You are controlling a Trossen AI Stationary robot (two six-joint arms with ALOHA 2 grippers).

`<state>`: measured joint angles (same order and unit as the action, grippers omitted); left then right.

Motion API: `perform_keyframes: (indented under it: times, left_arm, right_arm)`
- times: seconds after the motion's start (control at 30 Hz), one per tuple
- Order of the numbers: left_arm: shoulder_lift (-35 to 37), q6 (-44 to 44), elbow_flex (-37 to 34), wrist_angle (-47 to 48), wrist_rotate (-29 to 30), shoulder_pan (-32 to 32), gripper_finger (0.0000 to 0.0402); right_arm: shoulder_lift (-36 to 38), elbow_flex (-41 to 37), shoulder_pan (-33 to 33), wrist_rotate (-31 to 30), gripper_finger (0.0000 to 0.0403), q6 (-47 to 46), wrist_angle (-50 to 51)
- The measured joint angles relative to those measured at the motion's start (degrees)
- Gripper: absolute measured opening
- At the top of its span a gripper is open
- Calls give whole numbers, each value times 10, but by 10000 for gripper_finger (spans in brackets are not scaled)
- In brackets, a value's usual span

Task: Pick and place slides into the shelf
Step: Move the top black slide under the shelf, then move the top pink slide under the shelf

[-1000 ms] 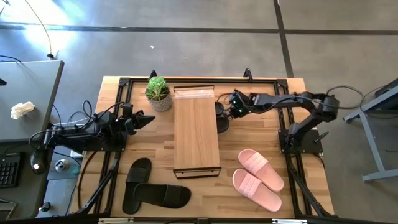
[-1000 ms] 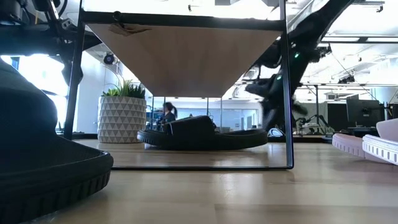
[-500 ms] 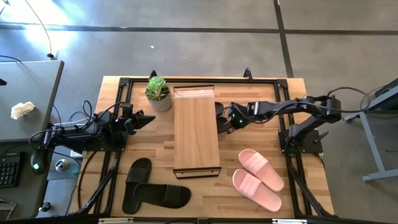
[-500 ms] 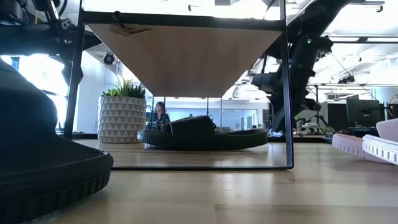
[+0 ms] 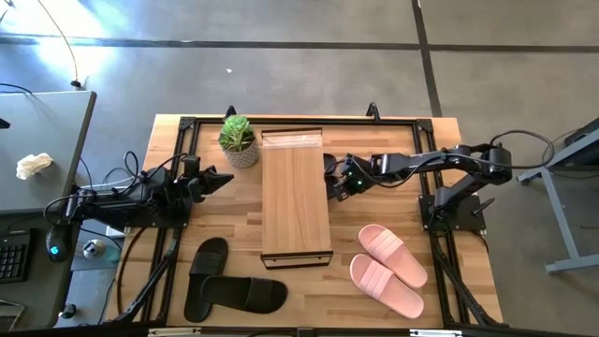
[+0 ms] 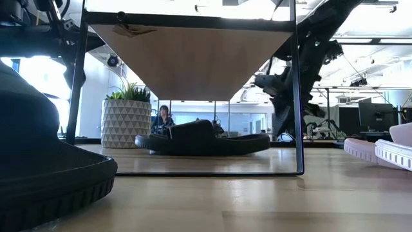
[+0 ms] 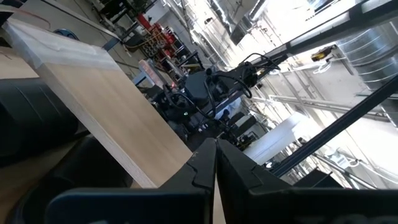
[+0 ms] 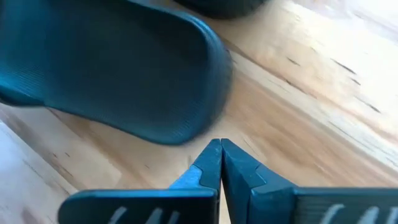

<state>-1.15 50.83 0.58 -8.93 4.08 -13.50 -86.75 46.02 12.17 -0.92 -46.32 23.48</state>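
Observation:
The shelf [image 5: 296,197] stands mid-table. A black slide [image 6: 203,138] lies flat on its sole on the table under the shelf, and its rounded end [image 8: 186,118] pokes out on the shelf's right side. My right gripper [image 5: 339,182] is shut and slants down right beside that end [image 8: 220,152]. A second dark slide [image 8: 224,5] lies just beyond. Two black slides [image 5: 229,288] rest at the near left, and two pink slides [image 5: 388,270] at the near right. My left gripper [image 5: 223,177] waits shut, left of the shelf. My right gripper's shut fingertips [image 8: 211,163] stand at the sole edge of the black slide's rounded end [image 8: 198,127], slanting down from the table's right. I cannot tell whether they touch it. The slide lies flat on the table.
A potted plant [image 5: 237,140] stands at the shelf's far left corner. Black frame rails [image 5: 178,234] run along the table's left and right sides. Bare wood lies between the shelf and the pink slides.
My right gripper has swung toward the table's near edge, staying shut. The black slide under the shelf has slid a little toward the table's left, farther under the shelf, still flat.

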Motion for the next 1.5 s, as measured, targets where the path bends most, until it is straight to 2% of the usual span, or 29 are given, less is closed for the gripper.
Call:
perform_keyframes:
  times: [0.17, 0.33, 0.43, 0.6, 0.7, 0.8, 1.0, 1.13, 1.5]
  left_arm:
    - [0, 4, 0, 0, 0, 0, 3]
    - [0, 6, 0, -1, 0, 0, 3]
    - [0, 5, 0, -3, 0, 0, 3]
    - [0, 5, 0, -3, 0, 0, 3]
    - [0, 4, 0, -3, 0, 0, 3]
    - [0, -5, 0, -3, -7, 0, 3]
    - [0, -17, 0, 0, -9, 0, 3]
    - [0, -17, 0, 0, -18, 0, 3]
    - [0, -11, 0, 1, -16, 0, 3]
  right_arm:
    - [60, 0, -12, 9, 0, -15, 60]
    - [167, 0, -39, 29, 0, -51, 109]
    - [232, 0, -64, 64, 0, -81, 121]
    - [325, 0, -116, 159, 0, -180, 115]
    - [366, 0, -159, 172, 0, -265, 102]
    - [393, 0, -207, 159, 0, -311, 86]
    - [407, 0, -301, 104, 0, -371, 110]
    - [390, 0, -360, 78, 0, -373, 138]
    - [313, 0, -533, 14, 0, -296, 257]
